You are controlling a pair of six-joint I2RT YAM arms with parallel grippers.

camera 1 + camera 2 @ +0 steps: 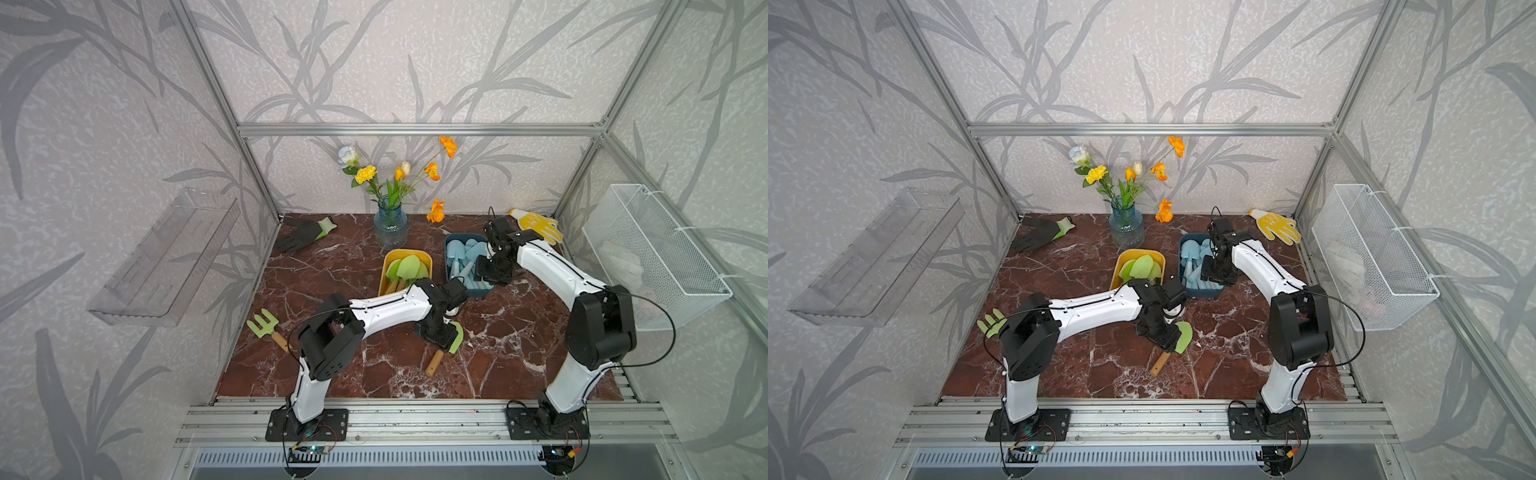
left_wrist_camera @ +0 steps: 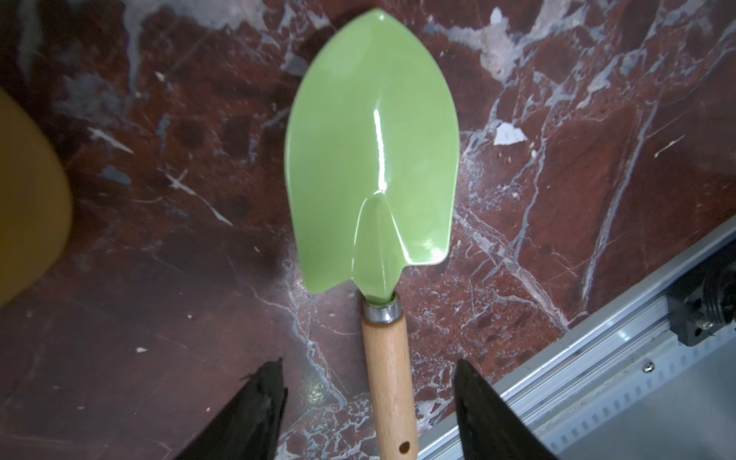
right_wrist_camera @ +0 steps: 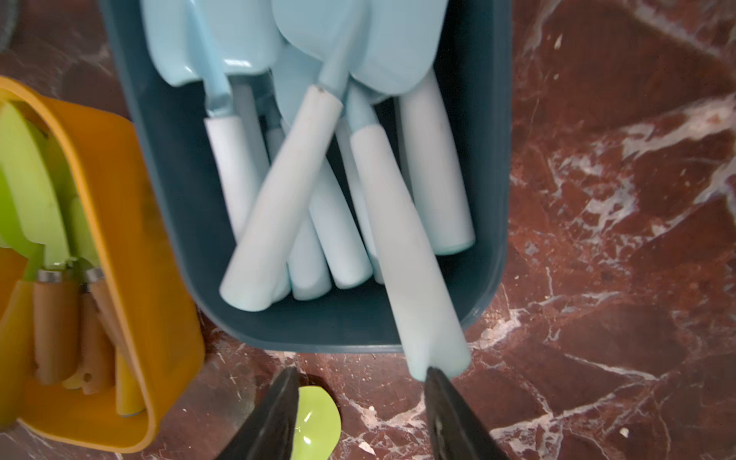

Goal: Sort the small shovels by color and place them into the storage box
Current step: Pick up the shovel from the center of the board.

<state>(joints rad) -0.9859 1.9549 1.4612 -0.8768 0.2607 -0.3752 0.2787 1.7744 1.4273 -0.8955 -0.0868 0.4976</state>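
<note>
One green shovel [image 2: 370, 159] loose — jaws apart on both arms.
Left gripper [image 2: 368, 370] straddles handle [image 2: 388, 358]; right gripper [image 3: 360, 382] could snag blue shovel [image 3: 406, 255] overhanging box [image 3: 167, 199] — tipping it out.

Marble tabletop [image 1: 519, 353] — green shovel [image 1: 457, 337], rake [image 1: 262, 324], yellow box [image 1: 405, 252], blue box [image 1: 448, 259], vase [image 1: 390, 228].

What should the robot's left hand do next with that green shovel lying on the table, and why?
Probably close on the wooden handle of the green shovel, easing down first if needed. The left hand is open with one finger on each side of that handle, and the other green shovels already sit in the yellow box.
</note>
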